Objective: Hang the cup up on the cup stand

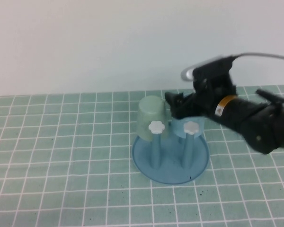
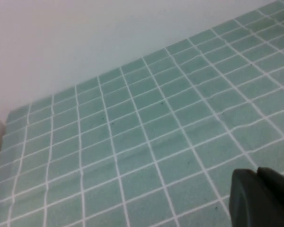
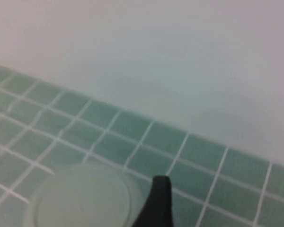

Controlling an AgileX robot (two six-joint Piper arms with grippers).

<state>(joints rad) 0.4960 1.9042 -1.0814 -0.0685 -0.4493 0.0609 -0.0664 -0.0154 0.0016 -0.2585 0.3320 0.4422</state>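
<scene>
The right pincer (image 1: 176, 105) hovered at the cup stand's (image 1: 171, 163) one o'clock, by the light blue cup (image 1: 182, 126) behind the pegs; whether its fingers gripped, I cannot tell. A pale green cup (image 1: 151, 118) sat inverted at eleven o'clock. The left wrist view showed only tiled table (image 2: 146, 142) and a dark corner of the left pincer (image 2: 260, 198), state unclear. The right wrist view showed the green cup's base (image 3: 80, 198).

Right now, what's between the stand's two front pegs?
Only the cup stand's bare dish, per the high view. Right pincer sits behind it; left pincer over tiles.
</scene>
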